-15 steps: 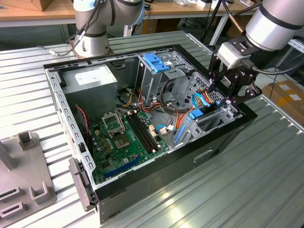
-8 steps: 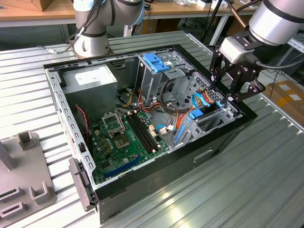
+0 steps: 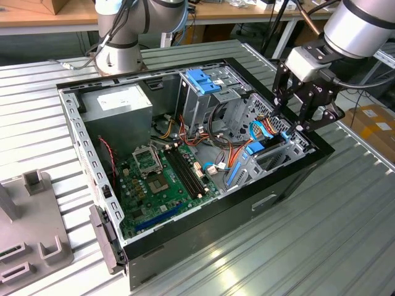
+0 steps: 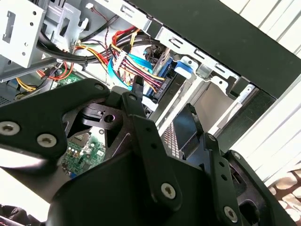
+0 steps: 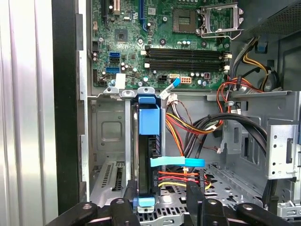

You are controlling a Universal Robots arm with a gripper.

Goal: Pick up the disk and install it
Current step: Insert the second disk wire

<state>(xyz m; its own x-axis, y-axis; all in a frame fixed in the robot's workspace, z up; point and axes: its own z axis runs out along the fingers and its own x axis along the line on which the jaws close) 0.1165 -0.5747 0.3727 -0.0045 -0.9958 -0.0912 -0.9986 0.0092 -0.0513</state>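
The disk (image 5: 146, 155) stands on edge in the drive bay at the front corner of the open computer case (image 3: 296, 166). Its dark body sits between bright blue rails, with a blue tab (image 5: 149, 120) on its top edge. In the exterior view the disk (image 3: 258, 150) lies low in the bay on the exterior view's right. My gripper (image 3: 300, 126) hangs just above that bay. In the first wrist view the gripper (image 5: 160, 205) is open, its black fingers (image 5: 195, 200) standing either side of the disk's edge with a gap. The second wrist view shows the gripper (image 4: 163, 101) over the bay's cables.
Red, yellow and black cables (image 5: 197, 127) and a light blue data cable (image 5: 176, 162) crowd the bay beside the disk. The motherboard (image 3: 160, 179), a grey power supply box (image 3: 117, 102) and a blue slotted bracket (image 3: 203, 80) fill the case. A grey fixture (image 3: 31, 216) stands outside, on the exterior view's left.
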